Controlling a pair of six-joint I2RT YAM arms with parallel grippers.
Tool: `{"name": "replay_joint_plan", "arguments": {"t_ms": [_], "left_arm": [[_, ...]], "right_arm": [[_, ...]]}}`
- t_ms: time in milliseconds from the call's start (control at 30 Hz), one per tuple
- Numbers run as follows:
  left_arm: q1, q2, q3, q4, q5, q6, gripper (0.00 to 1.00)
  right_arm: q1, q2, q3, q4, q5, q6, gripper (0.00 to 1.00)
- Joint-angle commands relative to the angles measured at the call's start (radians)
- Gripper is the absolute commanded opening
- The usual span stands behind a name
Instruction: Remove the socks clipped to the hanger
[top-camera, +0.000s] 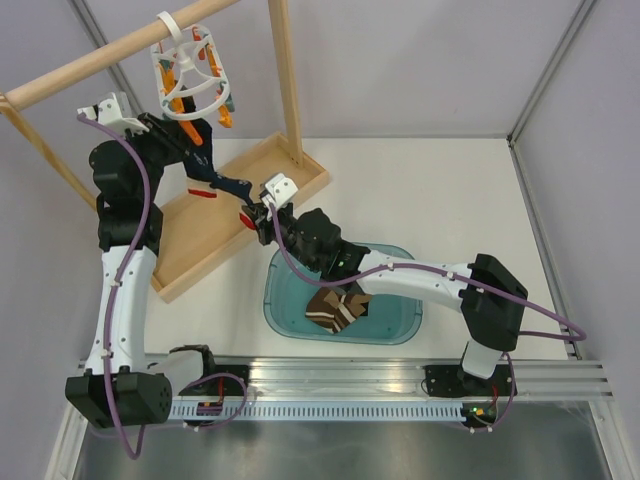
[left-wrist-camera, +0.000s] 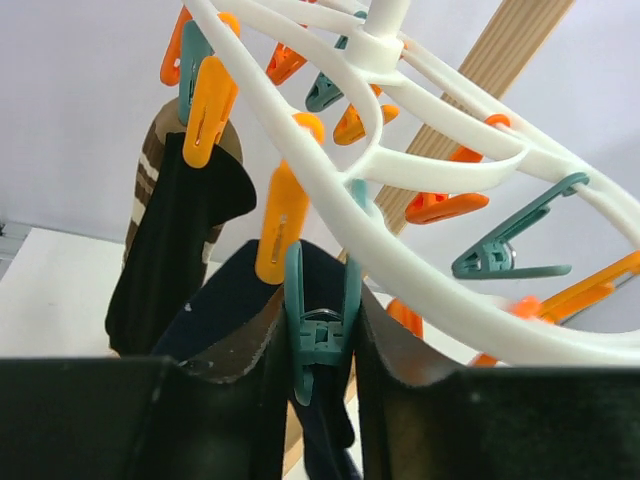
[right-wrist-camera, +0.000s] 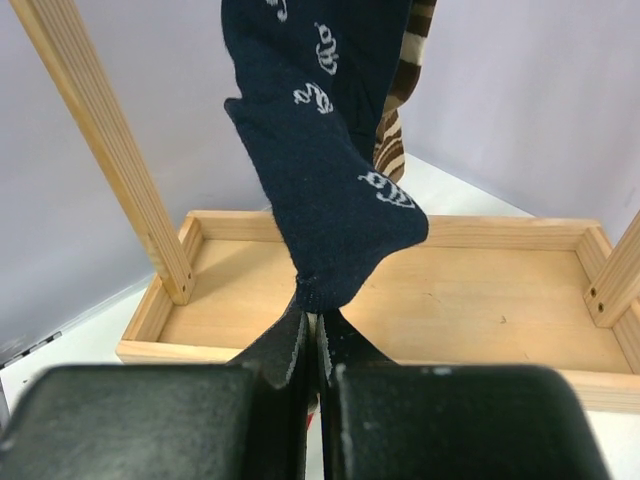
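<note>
Top: hanger (top-camera: 190, 75) hooked on pole (top-camera: 120, 60), above tray's (top-camera: 275, 170) far end. Navy sock (top-camera: 235, 187) (top-camera: 205, 150) slants from L gripper at hanger down to R gripper (top-camera: 262, 215).
L wrist: gripper squeezes teal clip (left-wrist-camera: 320, 335) at sock's top edge; top view can't show that.
R wrist: jaws pressed together, pinching toe. Sock rises straight up, clip out of frame.

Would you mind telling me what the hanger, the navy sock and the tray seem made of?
Hanger: likely moulded plastic, smooth glossy white. Navy sock: soft knit fabric, matte, drapes and folds. Tray: pale bare-looking wood, visible grain.
</note>
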Motion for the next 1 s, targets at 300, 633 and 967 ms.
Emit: {"name": "replay_joint_plan", "arguments": {"t_ms": [300, 633, 967], "left_arm": [[-0.027, -0.015, 0.064, 0.016, -0.009, 0.010, 0.04], [-0.038, -0.021, 0.060, -0.016, -0.031, 0.026, 0.45], [-0.040, -0.069, 0.020, -0.050, -0.055, 0.053, 0.99]], "right_arm": [[0.009, -0.033, -0.022, 0.024, -0.020, 0.021, 0.01], [0.009, -0.039, -0.037, 0.025, -0.006, 0.018, 0.01], [0.009, -0.073, -0.077, 0.022, 0.023, 0.013, 0.01]]}}
